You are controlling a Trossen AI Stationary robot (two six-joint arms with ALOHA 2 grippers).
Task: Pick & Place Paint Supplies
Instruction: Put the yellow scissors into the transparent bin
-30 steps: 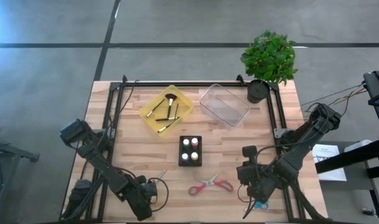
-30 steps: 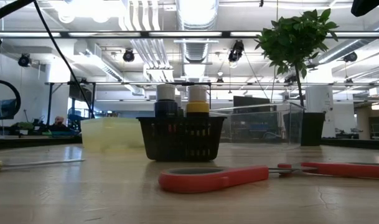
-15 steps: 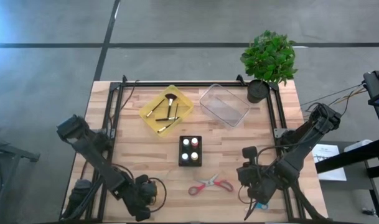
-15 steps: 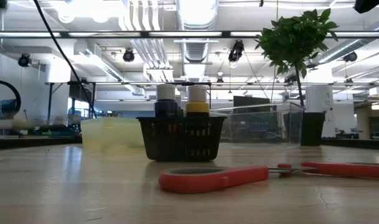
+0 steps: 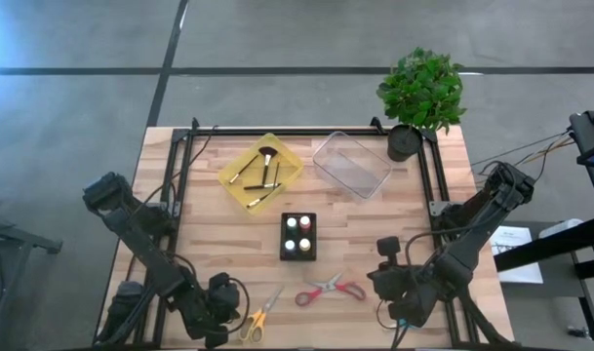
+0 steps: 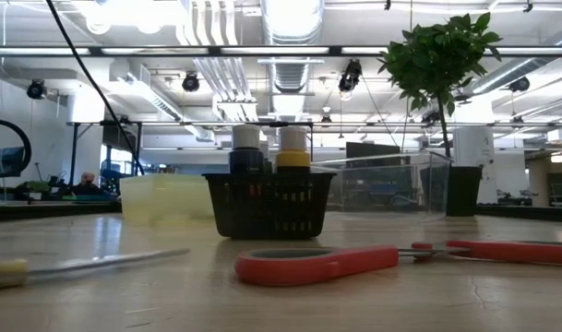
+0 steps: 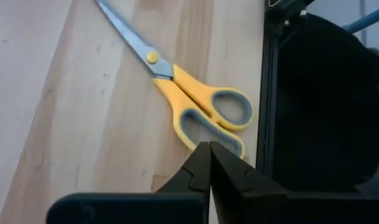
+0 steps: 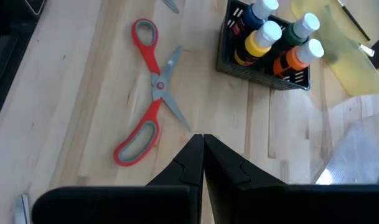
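Wooden table (image 5: 228, 239), with a potted plant (image 5: 421, 93) at the far right corner. Clear tub (image 5: 351, 164) and yellow tray (image 5: 288, 167) side by side toward the far edge — thin brushes (image 5: 260, 179) lying in the tray, the tub apparently bare. At centre, a black basket (image 5: 297, 237) holding four paint bottles (image 8: 282, 38). Nearer the front edge, red-handled scissors (image 5: 331, 289) lying open on the wood; left of them, yellow-handled scissors (image 5: 257, 314) lying closed, handles toward the front edge. Left gripper (image 7: 209, 149) low at the front left, fingers clenched on nothing, tips just beside the yellow handles. Right gripper (image 8: 203, 140) at the front right, likewise clenched and empty — tips near the red scissors, apart from them.
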